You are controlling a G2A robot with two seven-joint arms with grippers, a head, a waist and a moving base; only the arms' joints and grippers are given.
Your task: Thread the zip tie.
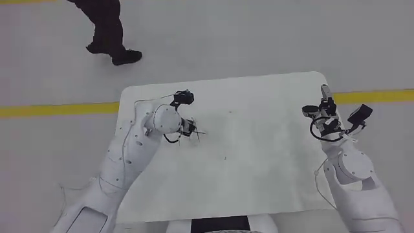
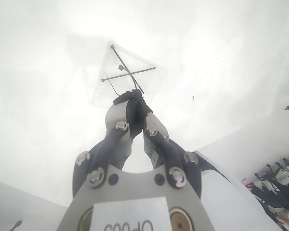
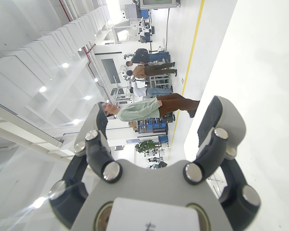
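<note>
**Left gripper (image 1: 192, 131) clenched on zip tie (image 2: 121, 61); right gripper (image 1: 324, 100) released**

Top view: the left gripper sits over the white table (image 1: 259, 162), left of centre. The right gripper hangs at the table's right edge.

Left wrist view: black-wrapped fingertips (image 2: 132, 97) pinch one end of the slim black zip tie. It crosses a second zip tie (image 2: 144, 70) in a clear square tray (image 2: 103, 90) on the table.

Right wrist view: jaws spread wide, facing a yellow floor line (image 3: 195, 37).

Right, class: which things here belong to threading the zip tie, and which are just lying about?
For the job: zip tie, held in the shut left gripper; second zip tie crossing it; clear plastic tray beneath.
Lying about: dark specks on the white table; right gripper, open, empty.
</note>
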